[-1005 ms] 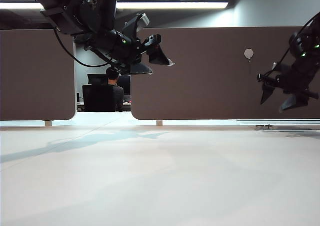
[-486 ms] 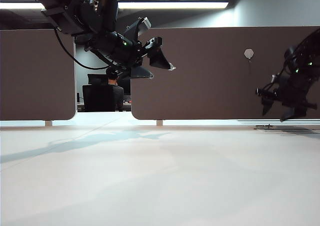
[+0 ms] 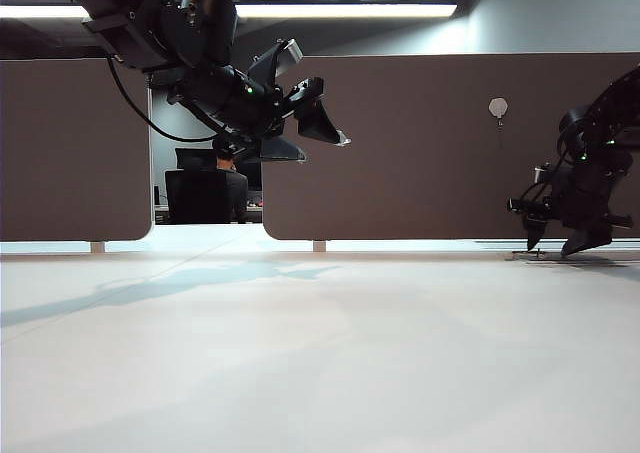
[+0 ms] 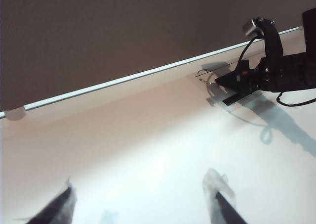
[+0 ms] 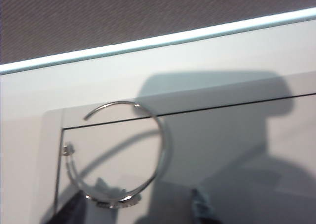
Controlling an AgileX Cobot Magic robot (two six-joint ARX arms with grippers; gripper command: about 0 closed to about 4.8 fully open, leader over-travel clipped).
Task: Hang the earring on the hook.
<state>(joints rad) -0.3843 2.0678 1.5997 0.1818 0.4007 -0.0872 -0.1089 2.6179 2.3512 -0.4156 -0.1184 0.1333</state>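
Right wrist view: I see the earring [image 5: 121, 155] lying flat on the table [image 3: 300, 353], my right gripper's [image 5: 136, 209] spread fingers just above it, not gripping. Left gripper [image 3: 310, 123] hangs high, open. The hook [image 3: 497, 108] sits on the partition [image 3: 400, 153].

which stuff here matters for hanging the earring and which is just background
For the job:
- earring, flat on the table at the far right
- hook on the brown partition
- right pincer, low over the earring
- left pincer, raised at upper left

Background:
- brown partition
- person at a desk beyond the gap
- ceiling light
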